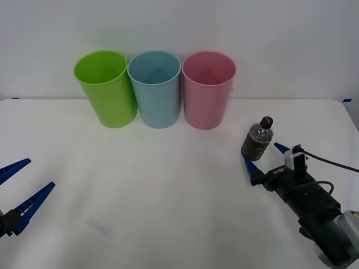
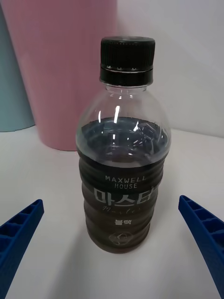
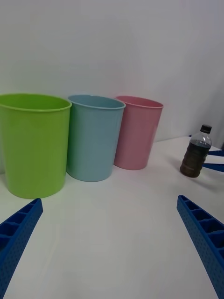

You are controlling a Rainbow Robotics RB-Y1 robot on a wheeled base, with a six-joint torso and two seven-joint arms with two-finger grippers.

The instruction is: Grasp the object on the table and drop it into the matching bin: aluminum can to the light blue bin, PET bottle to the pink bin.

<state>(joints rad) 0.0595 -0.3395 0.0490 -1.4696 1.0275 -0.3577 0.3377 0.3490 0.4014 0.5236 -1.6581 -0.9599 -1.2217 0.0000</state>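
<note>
A small clear PET bottle (image 1: 258,139) with dark brown liquid, a black cap and a dark label stands upright on the white table (image 1: 168,190), right of the pink bin (image 1: 207,89). My right gripper (image 1: 265,159) is open just in front of it, one blue finger on each side and neither touching. Up close, the bottle (image 2: 122,163) stands between the fingertips (image 2: 18,224), with the pink bin (image 2: 65,70) behind. The light blue bin (image 1: 155,88) stands at the back between the pink and green ones. My left gripper (image 1: 19,188) is held open above the table's left edge.
A lime green bin (image 1: 106,87) stands left of the light blue bin, the three in a row against the white back wall. From the left wrist, the bins (image 3: 93,135) and the bottle (image 3: 196,152) are far ahead across bare tabletop.
</note>
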